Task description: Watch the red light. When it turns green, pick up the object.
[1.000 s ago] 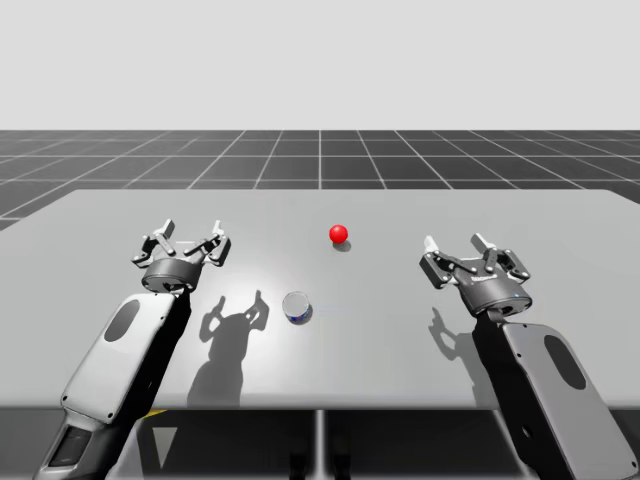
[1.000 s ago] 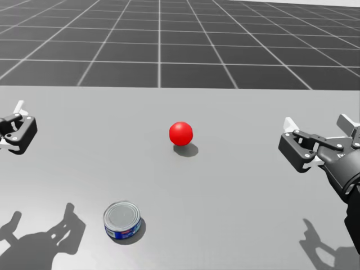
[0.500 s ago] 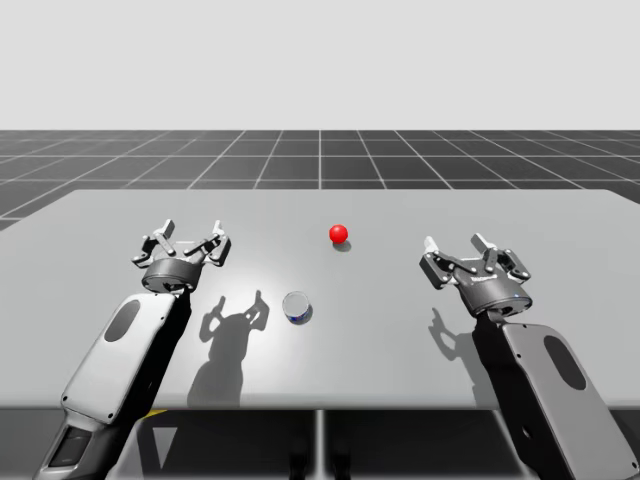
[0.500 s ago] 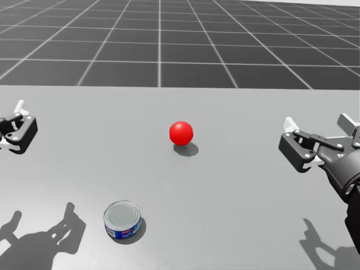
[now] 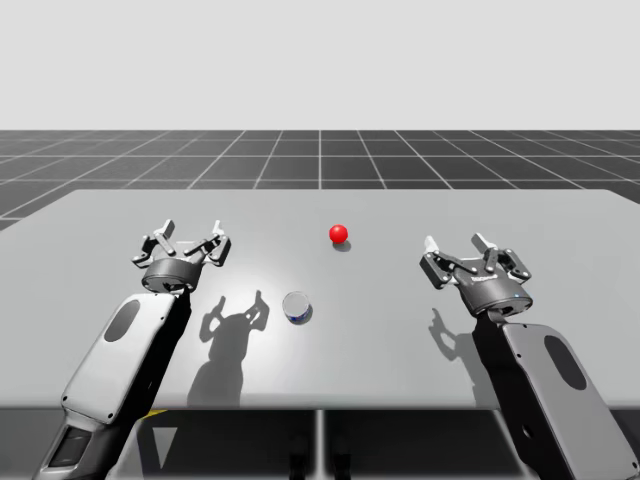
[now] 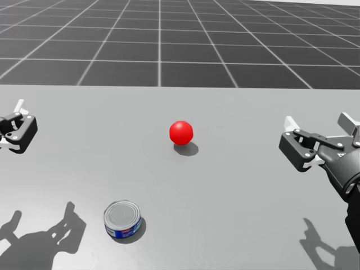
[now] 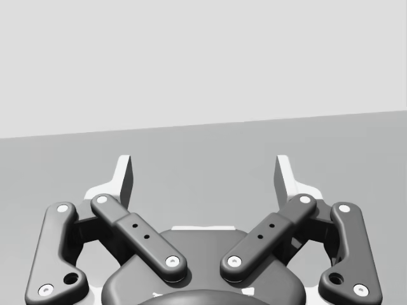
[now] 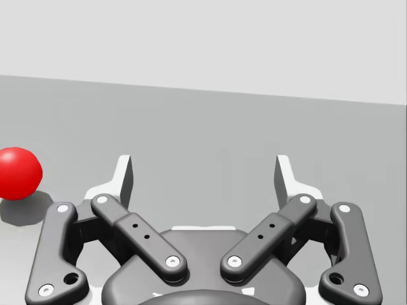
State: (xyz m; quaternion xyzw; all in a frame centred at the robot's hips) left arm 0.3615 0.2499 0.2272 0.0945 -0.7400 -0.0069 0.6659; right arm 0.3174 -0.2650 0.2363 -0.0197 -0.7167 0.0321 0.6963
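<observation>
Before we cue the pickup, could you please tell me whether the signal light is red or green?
Red: the light is a plain red ball in the head, high and right wrist views.

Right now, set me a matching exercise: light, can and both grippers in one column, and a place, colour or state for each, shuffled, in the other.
Column one:
1. light
2. can
3. left gripper
4. right gripper

Column two:
A. open, nearer the can
B. silver top, blue side
C. open, light off to its side
D. red, beyond the can

Pairs: 1-D, 2-B, 3-A, 4-C.
</observation>
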